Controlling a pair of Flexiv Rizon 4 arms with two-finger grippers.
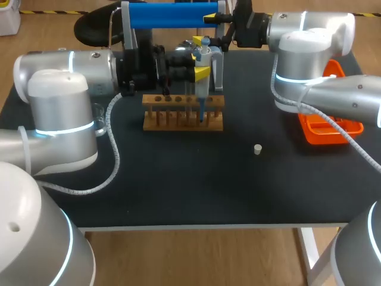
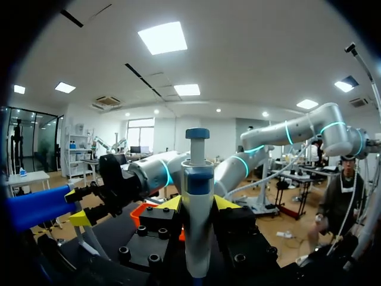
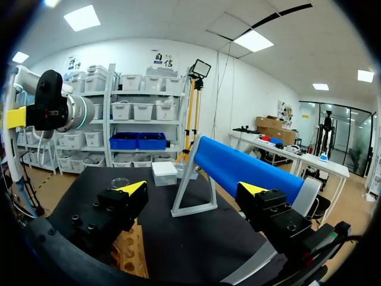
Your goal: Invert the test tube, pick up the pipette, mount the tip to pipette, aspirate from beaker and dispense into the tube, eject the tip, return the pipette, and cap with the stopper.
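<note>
My left gripper [image 1: 202, 71] is shut on the white and blue pipette [image 1: 203, 56] and holds it upright over the wooden tube rack [image 1: 183, 113]. The pipette's blue tip [image 1: 202, 112] points down into the rack's right part. In the left wrist view the pipette [image 2: 196, 190] stands between the yellow fingertips [image 2: 171, 203]. I cannot make out the test tube. A small white stopper [image 1: 257, 149] lies on the black table, right of the rack. My right gripper [image 1: 215, 19] is open at the back by the blue-barred stand [image 1: 172, 15], with nothing between its fingers [image 3: 134, 188].
An orange tray [image 1: 327, 128] sits at the table's right edge under my right arm. A clear beaker [image 1: 101, 119] is half hidden behind my left arm. The right wrist view shows the blue bar [image 3: 250, 170], the rack's end [image 3: 131, 253] and a white box [image 3: 164, 173].
</note>
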